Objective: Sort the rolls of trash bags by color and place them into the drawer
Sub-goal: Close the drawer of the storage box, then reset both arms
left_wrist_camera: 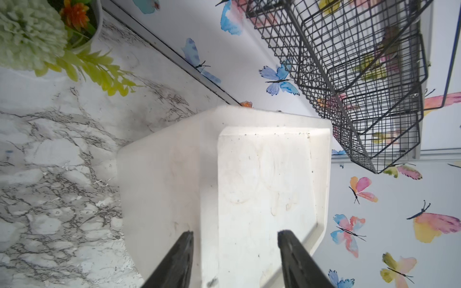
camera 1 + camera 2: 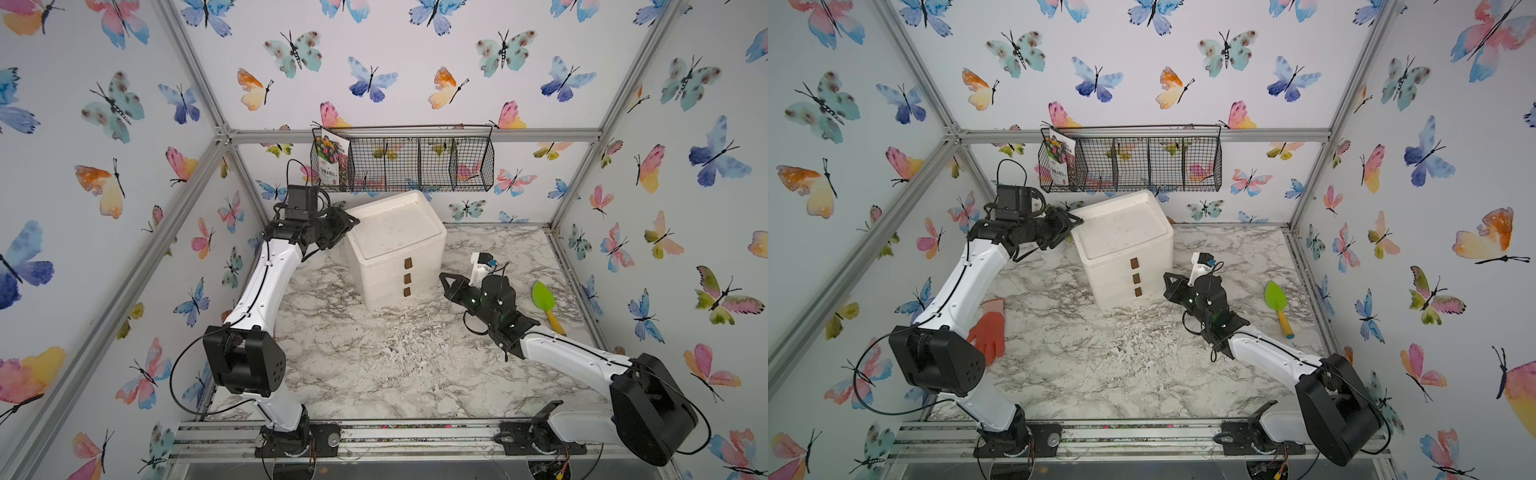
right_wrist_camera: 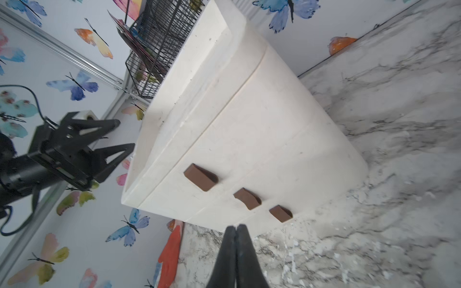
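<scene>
Three brown block handles (image 3: 247,198) run in a column down the front of the white foam chest of drawers (image 2: 395,257). The chest stands upright on the marble-patterned tabletop (image 2: 374,374), long axis vertical, with its handled front turned toward the right gripper (image 2: 442,276). All three drawers sit flush and closed, so their insides are hidden. The rolls of trash bags cannot be made out in any view.

The right gripper's jaws are clenched together on nothing. In the right wrist view their tips point at the foot of the chest, near the lowest handle (image 3: 280,213) but apart from it. The left gripper (image 2: 349,222) is released, jaws spread, level with the chest's recessed top (image 1: 269,174) at the corner away from the handles. Whether a finger (image 1: 174,261) touches the rim I cannot tell.

Beyond the left jaws hangs a black wire basket (image 2: 415,162) with a flower-printed seed packet (image 2: 332,160) in its end compartment. Behind the right gripper's wrist lies a green trowel with a yellow handle (image 2: 546,301). An orange rubber glove (image 2: 990,332) lies under the left arm, partly covered by it. White crumbs (image 2: 399,345) litter the tabletop short of the right jaws. A small orange thing (image 3: 340,45) behind the chest is too blurred to identify.
</scene>
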`<state>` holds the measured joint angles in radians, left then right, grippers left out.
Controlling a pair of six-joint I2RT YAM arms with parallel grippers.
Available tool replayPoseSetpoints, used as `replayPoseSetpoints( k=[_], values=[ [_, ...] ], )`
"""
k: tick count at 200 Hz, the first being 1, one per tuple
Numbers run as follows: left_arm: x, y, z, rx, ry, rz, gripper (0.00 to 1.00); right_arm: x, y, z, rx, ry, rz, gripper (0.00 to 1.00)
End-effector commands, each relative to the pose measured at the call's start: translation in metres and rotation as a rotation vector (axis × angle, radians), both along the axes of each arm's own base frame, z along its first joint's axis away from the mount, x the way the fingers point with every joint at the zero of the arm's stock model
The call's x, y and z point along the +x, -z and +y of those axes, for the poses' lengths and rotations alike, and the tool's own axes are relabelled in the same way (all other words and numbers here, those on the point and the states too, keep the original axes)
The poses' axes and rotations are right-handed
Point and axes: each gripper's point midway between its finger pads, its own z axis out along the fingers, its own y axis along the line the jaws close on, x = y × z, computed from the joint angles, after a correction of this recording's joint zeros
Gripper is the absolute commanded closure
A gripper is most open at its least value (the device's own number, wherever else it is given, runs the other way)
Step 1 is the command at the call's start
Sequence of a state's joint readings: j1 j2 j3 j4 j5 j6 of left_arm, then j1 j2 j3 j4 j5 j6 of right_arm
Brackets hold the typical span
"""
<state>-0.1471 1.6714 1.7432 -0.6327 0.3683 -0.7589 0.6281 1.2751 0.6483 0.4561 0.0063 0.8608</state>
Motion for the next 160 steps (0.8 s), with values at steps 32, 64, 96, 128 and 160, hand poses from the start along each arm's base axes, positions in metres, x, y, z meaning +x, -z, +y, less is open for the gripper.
replayPoseSetpoints(
  k=[32, 64, 96, 128, 160],
  values=[
    [-0.018, -0.057, 0.050, 0.050, -0.061, -0.211, 0.01, -0.013, 0.013, -0.060, -0.374, 0.143, 0.000, 0.73],
    [-0.052, -0.100, 0.090, 0.170, -0.193, -0.461, 0.01, -0.010, -0.018, -0.104, -0.556, 0.320, -0.080, 0.43],
    [-0.092, -0.105, 0.130, 0.346, -0.376, -0.551, 0.01, -0.012, -0.047, -0.159, -0.696, 0.603, -0.126, 0.02],
    [-0.110, -0.060, 0.141, 0.516, -0.382, -0.643, 0.01, -0.008, -0.043, -0.172, -0.903, 0.654, -0.202, 0.02],
    [-0.124, -0.005, 0.133, 0.708, -0.267, -0.766, 0.01, -0.001, -0.013, -0.164, -1.070, 0.576, -0.294, 0.00]
  ],
)
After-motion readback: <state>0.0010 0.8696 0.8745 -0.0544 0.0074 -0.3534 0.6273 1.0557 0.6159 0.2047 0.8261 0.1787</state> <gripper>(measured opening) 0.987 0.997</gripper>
